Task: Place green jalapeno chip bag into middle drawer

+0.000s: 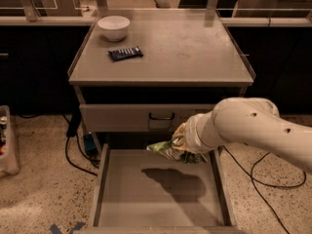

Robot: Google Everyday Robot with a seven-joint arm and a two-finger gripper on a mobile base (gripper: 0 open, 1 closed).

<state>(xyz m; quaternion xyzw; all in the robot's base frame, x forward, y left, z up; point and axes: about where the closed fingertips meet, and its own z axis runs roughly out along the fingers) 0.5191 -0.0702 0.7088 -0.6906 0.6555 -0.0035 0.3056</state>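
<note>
The green jalapeno chip bag (171,149) is a crumpled shiny light-green bag held in the air at the end of my white arm. My gripper (184,141) is hidden behind the bag and the wrist, and holds the bag over the back right part of the middle drawer (122,199). The drawer is pulled out wide, with a flat grey floor that bears only the arm's shadow. The bag hangs a little above the floor, just below the shut drawer front above it.
A shut grey drawer front with a small black handle (162,117) sits above. On the cabinet top (195,48) stand a white bowl (113,27) and a small dark-blue wrapped bar (125,53). Cables (73,145) lie on the floor left and right. A bin (7,145) is at far left.
</note>
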